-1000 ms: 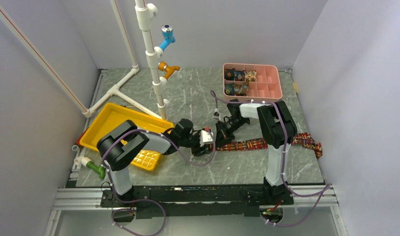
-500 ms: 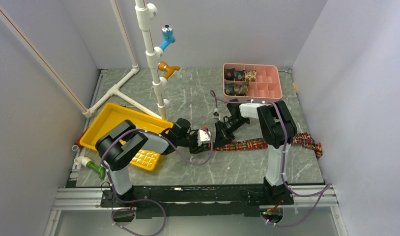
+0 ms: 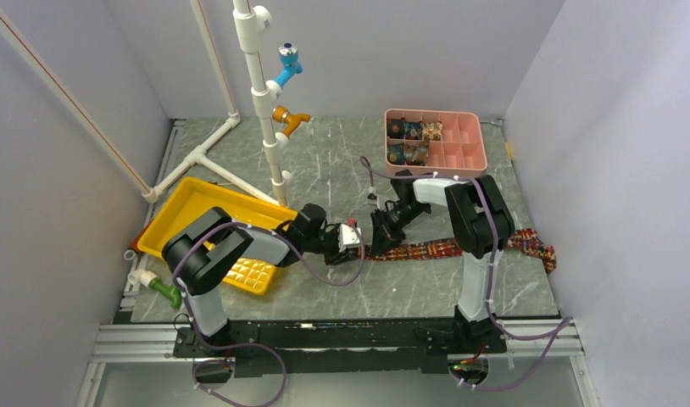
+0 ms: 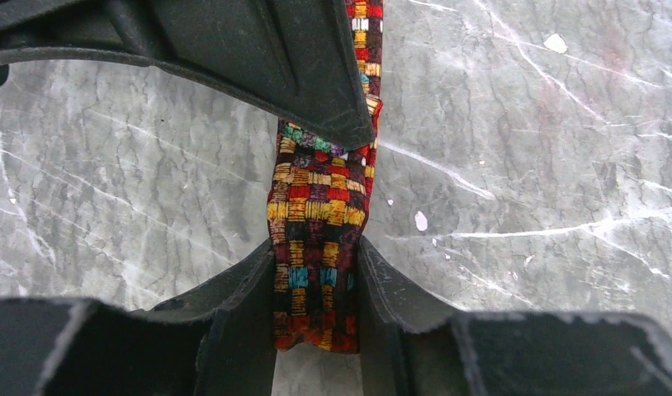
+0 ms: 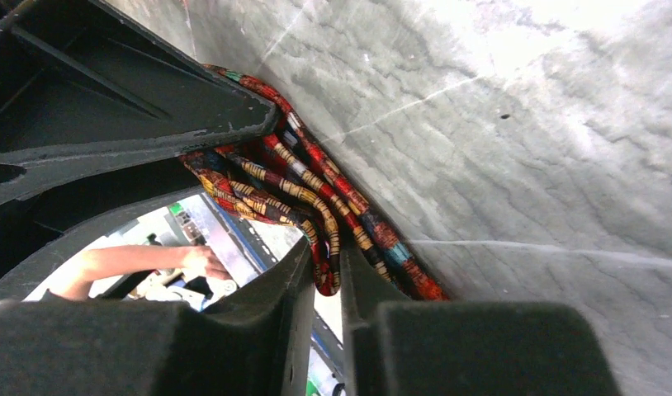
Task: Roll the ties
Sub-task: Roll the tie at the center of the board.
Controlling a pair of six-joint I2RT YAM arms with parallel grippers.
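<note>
- Top external view, far left: a yellow tray (image 3: 176,212) is lying tilted on the table (image 3: 325,170), and no tie is being shown in it.
- The left arm is being held low, stretched from its base toward the table's middle, with the left gripper (image 3: 352,240) pointing right.
- The tie (image 4: 316,206) is being pinched across its width by that gripper. Its fingers (image 4: 242,322) are closed in against both fabric edges, at the tie's left end.
- The right gripper (image 3: 381,231) is being held just beside the left one. The right arm is bent back leftward from its base and angled down at the same end.
- In the right wrist view its jaws are nearly closed, and a fold of the loosely coiled end is being nipped between them.
- Rightward, most of the tie is lying flat as a strip on the table, with its far end bunched near the right edge. This roll is judged as barely begun.
- At the far right rear, several rolled ties (image 3: 414,131) are sitting in the left compartments of a pink organizer (image 3: 473,161). That share is judged as done, while other compartments are standing unfilled.
</note>
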